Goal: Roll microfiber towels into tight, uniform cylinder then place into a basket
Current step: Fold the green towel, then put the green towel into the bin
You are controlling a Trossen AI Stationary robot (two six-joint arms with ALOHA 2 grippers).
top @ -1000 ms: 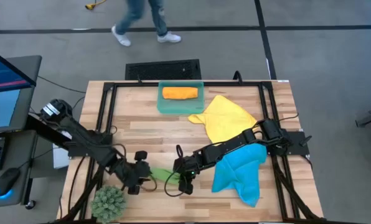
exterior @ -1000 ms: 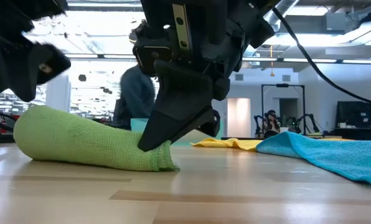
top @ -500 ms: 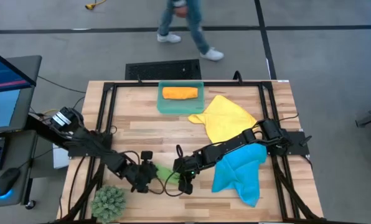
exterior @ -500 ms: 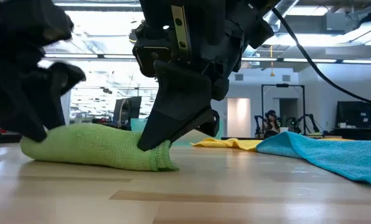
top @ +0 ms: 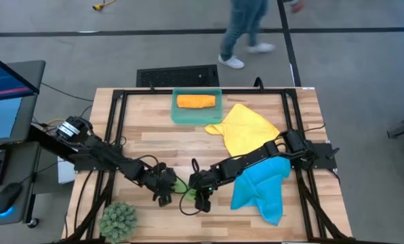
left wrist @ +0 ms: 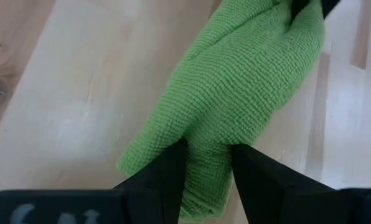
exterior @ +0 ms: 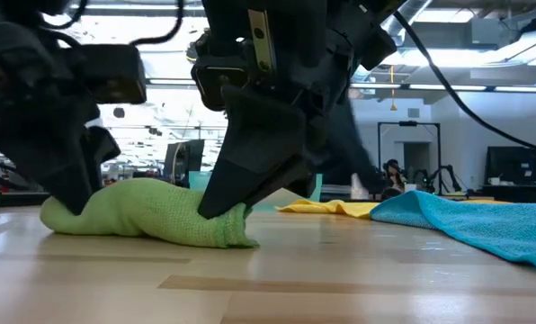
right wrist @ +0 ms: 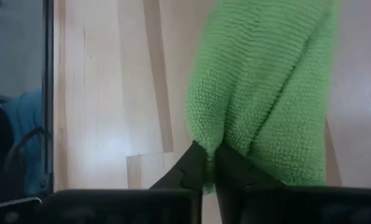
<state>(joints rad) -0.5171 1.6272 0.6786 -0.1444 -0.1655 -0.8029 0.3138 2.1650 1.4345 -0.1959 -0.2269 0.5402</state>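
Beyond table (top: 161, 139), overhead-only passerby (top: 246, 30)

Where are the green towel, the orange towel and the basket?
green towel (exterior: 151, 214), low view, middle of the roll.
orange towel (top: 196, 101), high view, centre of the roll lying in the basket.
basket (top: 196, 118), high view, its near wall.

The green towel (exterior: 151, 211) lies rolled near the table's front edge. The orange towel (top: 195, 102) lies rolled inside the teal basket (top: 177, 115). The yellow towel (top: 246, 129) and blue towel (top: 259, 186) lie loose.
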